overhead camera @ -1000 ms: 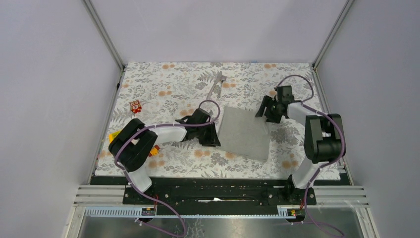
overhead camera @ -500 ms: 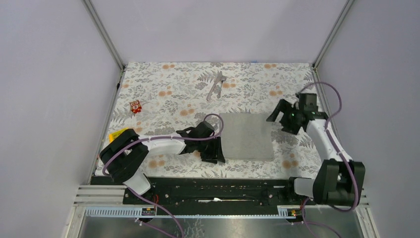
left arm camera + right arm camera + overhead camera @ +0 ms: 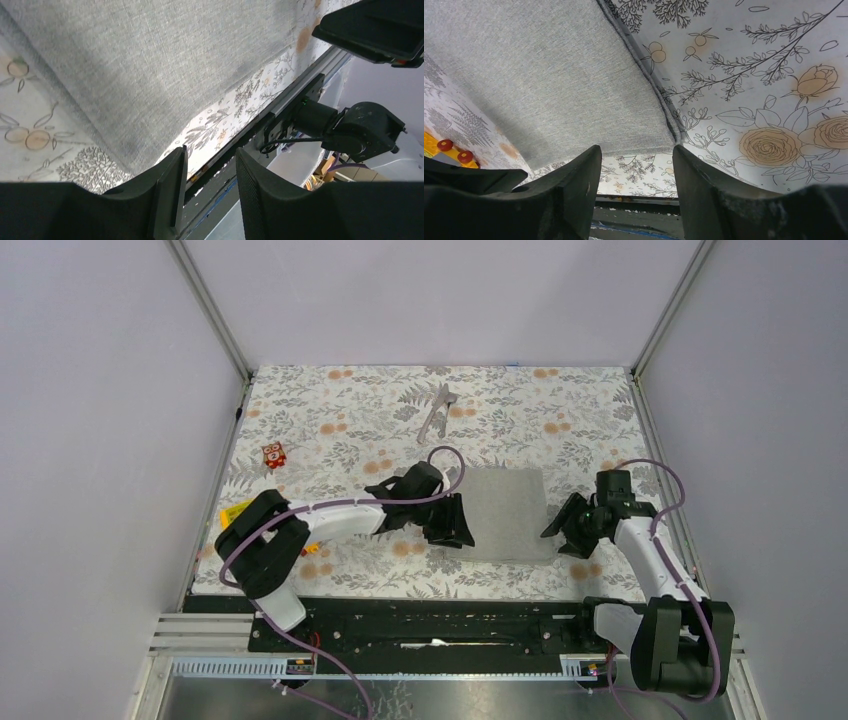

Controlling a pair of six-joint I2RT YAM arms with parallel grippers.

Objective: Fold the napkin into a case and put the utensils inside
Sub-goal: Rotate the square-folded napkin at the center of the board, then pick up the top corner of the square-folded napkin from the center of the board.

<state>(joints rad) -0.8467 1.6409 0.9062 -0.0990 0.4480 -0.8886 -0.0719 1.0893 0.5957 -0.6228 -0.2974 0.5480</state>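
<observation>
My left pincer (image 3: pixel 210 152) hangs part open, empty, at the edge of the napkin (image 3: pixel 508 512); my right pincer (image 3: pixel 636 150) gapes empty over its opposite corner. The utensils (image 3: pixel 437 412) lie well beyond my left pincer.

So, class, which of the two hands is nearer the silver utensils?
The left hand, at the napkin's left edge: the utensils lie beyond it, while the right hand sits off the napkin's right edge, farther away.
</observation>
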